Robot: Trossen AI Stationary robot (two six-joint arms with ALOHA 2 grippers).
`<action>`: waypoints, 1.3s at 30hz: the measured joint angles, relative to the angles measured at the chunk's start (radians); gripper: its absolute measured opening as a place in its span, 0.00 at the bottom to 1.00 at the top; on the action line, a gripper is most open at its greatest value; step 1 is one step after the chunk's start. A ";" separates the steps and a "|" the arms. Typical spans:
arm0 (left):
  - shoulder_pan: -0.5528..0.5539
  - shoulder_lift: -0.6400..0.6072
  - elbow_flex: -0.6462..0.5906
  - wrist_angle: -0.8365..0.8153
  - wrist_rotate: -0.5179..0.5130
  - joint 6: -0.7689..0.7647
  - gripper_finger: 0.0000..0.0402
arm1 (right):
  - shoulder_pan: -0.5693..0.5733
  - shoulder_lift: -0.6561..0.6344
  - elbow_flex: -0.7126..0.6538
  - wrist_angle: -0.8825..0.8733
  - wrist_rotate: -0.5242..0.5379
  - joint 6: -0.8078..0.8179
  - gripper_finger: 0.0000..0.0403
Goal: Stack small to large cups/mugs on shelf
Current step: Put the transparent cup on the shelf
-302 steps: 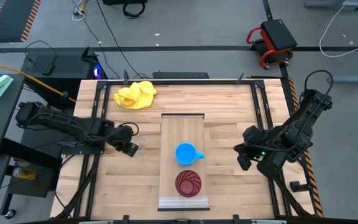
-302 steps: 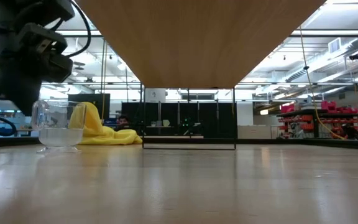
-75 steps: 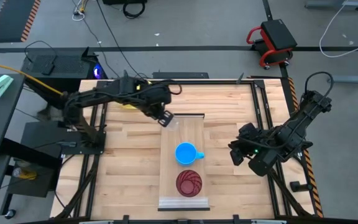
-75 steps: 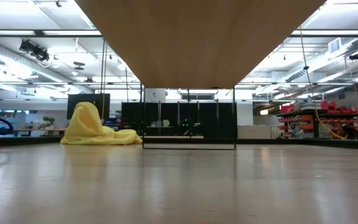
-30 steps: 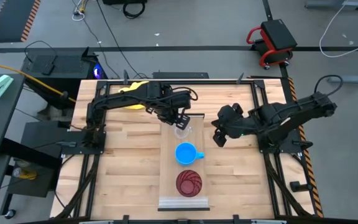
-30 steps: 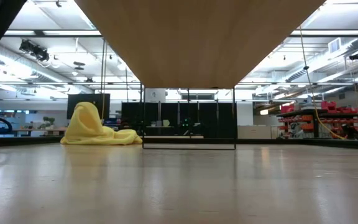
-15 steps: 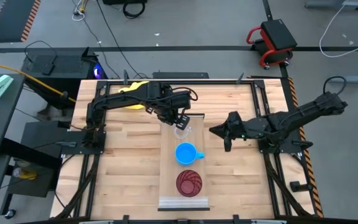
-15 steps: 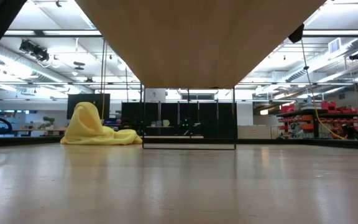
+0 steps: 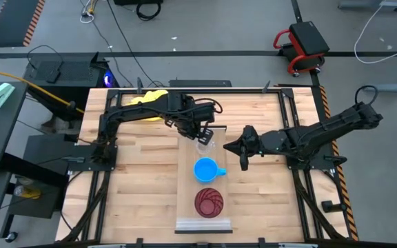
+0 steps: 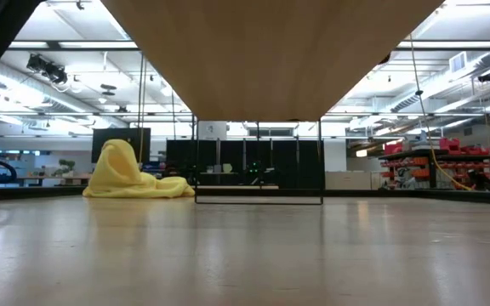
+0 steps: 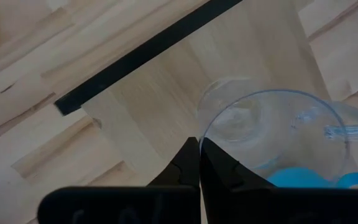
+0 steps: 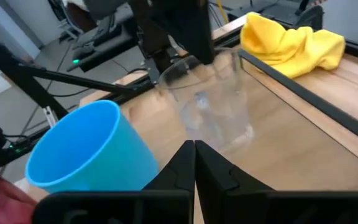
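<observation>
From above we see the shelf [image 9: 188, 201] lying lengthwise in the middle of the slatted worktop [image 9: 143, 200], with three vessels in a row on it: the clear glass cup [image 9: 203, 144] at the far end, the bright blue mug [image 9: 206, 170] in the middle with its handle toward the right arm's side, and the dark red tumbler [image 9: 209, 202] nearest the front edge; the left end effector [image 9: 202, 135] reaches in over the glass cup and is clamped on its rim; the right end effector [image 9: 242, 149] stretches in from its side and sits just beside the shelf's edge, level with the glass cup, its fingers together; a yellow cloth [image 9: 147, 98] lies at the far edge, partly under the left arm; at table height the underside of the shelf [image 10: 270, 51] fills the upper middle and the yellow cloth [image 10: 130, 174] is heaped far off, with no vessel showing; past the left wrist we look down into the glass cup [image 11: 272, 134], standing on the shelf [image 11: 160, 106] with the blue mug [image 11: 303, 179] just beyond it; past the right wrist the blue mug [image 12: 89, 152] is close, the glass cup [image 12: 210, 93] behind it is pinched at the rim by the left end effector [image 12: 166, 65], and the yellow cloth [image 12: 291, 37] lies beyond.
</observation>
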 joint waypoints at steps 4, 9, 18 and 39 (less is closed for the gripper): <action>0.000 0.003 0.001 0.003 0.006 -0.002 0.01 | -0.005 0.019 0.000 0.047 -0.022 -0.015 0.03; 0.000 0.009 0.002 0.019 0.015 0.001 0.02 | -0.030 0.057 0.001 0.063 -0.060 -0.015 0.03; -0.004 0.010 0.000 0.046 0.020 0.023 0.04 | -0.045 0.104 0.000 0.091 -0.086 -0.020 0.03; -0.007 0.014 -0.002 0.071 0.019 0.083 0.11 | -0.065 0.103 0.001 0.049 -0.085 -0.023 0.03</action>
